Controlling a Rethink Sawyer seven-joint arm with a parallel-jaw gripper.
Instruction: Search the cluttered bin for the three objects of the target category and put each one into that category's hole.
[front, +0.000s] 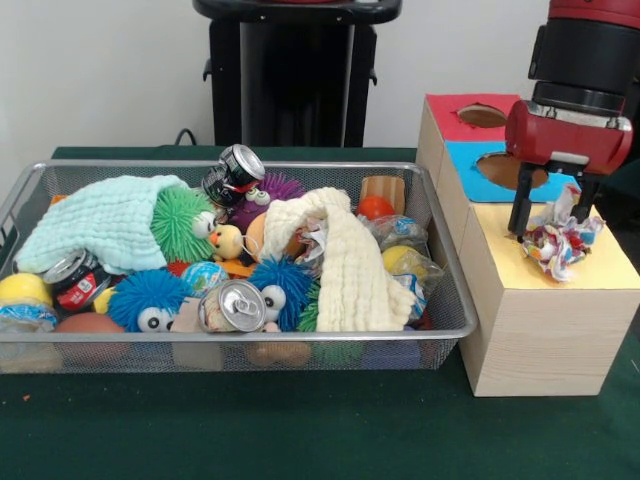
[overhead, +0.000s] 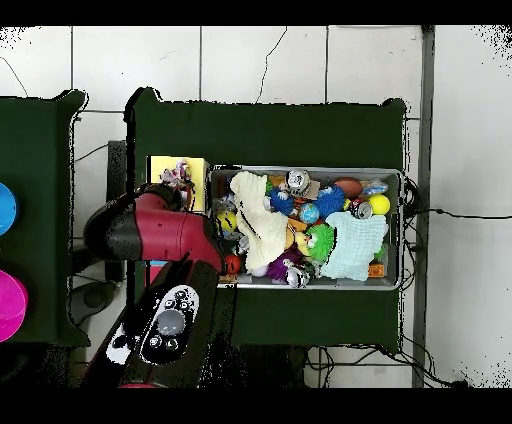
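Observation:
My gripper (front: 551, 218) hangs over the yellow top (front: 610, 268) of the pale wooden box at the right. Its fingers (front: 520, 212) stand apart, open. A bunched spotted cloth (front: 556, 246) lies on the yellow top between and just below the fingertips and covers the spot where the hole would be; the hole itself is hidden. In the overhead view the cloth (overhead: 178, 175) lies on the yellow top (overhead: 196, 170), with the arm covering the gripper. The wire-mesh bin (front: 240, 166) is full of clutter. A scrap of printed cloth (front: 316, 240) peeks out of the cream towel's folds.
The bin holds a cream waffle towel (front: 350, 270), a mint-green towel (front: 105, 222), cans (front: 232, 305), fuzzy balls (front: 148, 298) and other toys. Blue-topped (front: 468, 172) and red-topped (front: 455, 112) boxes with cutouts stand behind the yellow one. The robot's pedestal (front: 295, 80) is behind the bin.

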